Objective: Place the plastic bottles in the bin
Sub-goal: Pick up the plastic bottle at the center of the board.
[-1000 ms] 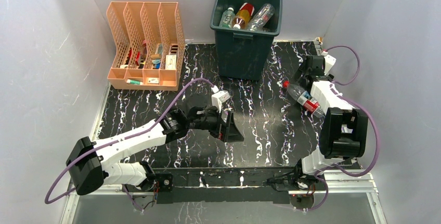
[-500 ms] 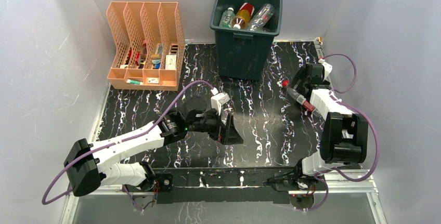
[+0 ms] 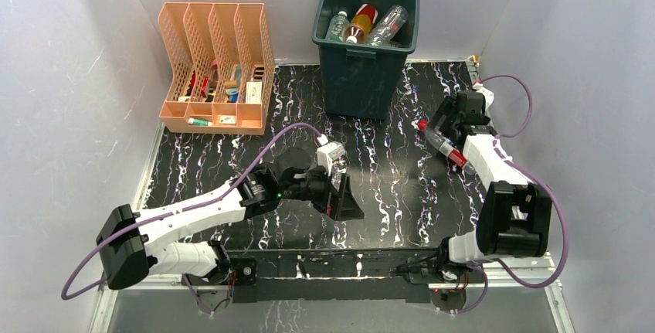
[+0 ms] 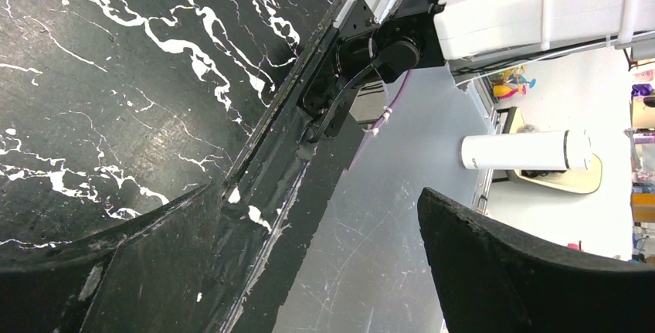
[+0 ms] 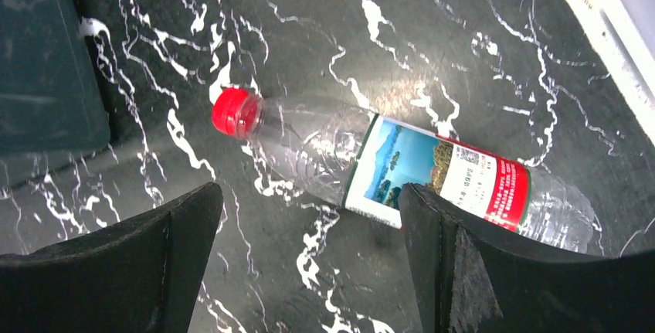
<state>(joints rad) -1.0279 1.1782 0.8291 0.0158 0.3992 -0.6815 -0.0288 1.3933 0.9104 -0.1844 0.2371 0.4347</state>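
The middle of the black table with white streaks lies open. Our left arm stretches across the near left part. A tall dark green plastic bin stands at the far edge, its top open. A peach slotted plastic organizer fills the far left corner. Near the right edge a clear plastic bottle with a red cap lies under our wide-open right gripper.

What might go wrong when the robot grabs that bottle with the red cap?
The bottle is round and lies on its side, so it may roll or squirt away when the open right gripper closes. The bin already holds other bottles near its rim, so this one might bounce out.
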